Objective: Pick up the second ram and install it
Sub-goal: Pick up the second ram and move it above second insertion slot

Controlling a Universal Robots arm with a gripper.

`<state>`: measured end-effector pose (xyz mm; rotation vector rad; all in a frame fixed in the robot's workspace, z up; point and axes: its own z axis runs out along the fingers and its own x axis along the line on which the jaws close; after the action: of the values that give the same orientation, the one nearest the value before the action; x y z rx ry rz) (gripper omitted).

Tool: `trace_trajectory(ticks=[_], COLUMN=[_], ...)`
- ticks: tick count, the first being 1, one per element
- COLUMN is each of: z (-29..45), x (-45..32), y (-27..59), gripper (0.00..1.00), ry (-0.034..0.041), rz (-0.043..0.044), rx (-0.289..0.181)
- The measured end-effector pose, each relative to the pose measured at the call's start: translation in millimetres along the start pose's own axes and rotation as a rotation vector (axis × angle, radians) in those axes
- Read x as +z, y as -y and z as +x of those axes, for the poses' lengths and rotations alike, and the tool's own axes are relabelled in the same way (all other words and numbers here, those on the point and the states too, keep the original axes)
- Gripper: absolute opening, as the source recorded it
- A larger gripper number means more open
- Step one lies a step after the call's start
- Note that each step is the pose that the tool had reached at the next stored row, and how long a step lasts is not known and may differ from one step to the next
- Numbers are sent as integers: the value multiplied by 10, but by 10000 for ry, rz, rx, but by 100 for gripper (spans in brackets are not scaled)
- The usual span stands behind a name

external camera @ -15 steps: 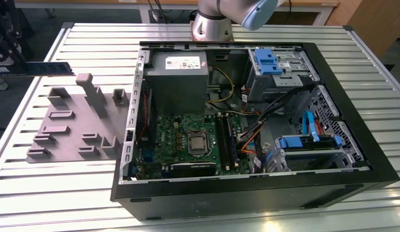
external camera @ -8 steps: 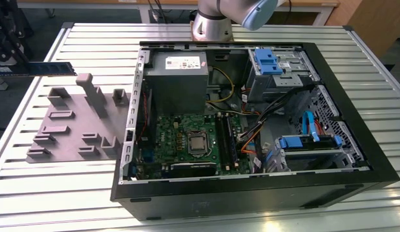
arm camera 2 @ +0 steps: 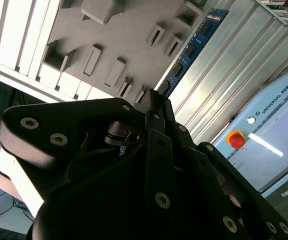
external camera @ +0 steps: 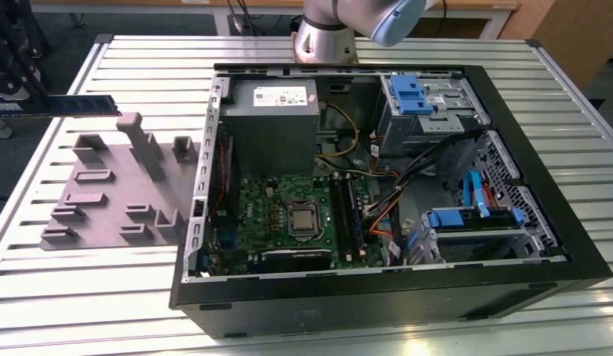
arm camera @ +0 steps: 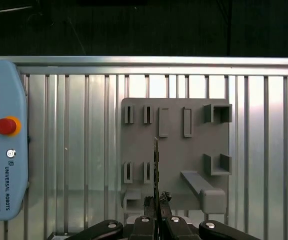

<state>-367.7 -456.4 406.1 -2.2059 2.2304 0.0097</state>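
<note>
Gripper (arm camera: 157, 199) clamped on second ram (external camera: 84, 104), above grey fixture (external camera: 118, 185), motherboard (external camera: 276, 215) inside open case (external camera: 385, 297).

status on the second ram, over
Gripper shut on second ram. Ram held in the air over grey fixture, outside the computer case. No obstruction seen around it.

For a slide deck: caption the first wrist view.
Jaws shut on the second ram, held edge-on over the grey fixture.
</note>
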Motion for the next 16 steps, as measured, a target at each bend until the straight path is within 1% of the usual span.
trace_trajectory(ticks=[16], z=[-1], x=[0], y=[66], gripper=[14], ry=[0], rz=[0], rx=[0])
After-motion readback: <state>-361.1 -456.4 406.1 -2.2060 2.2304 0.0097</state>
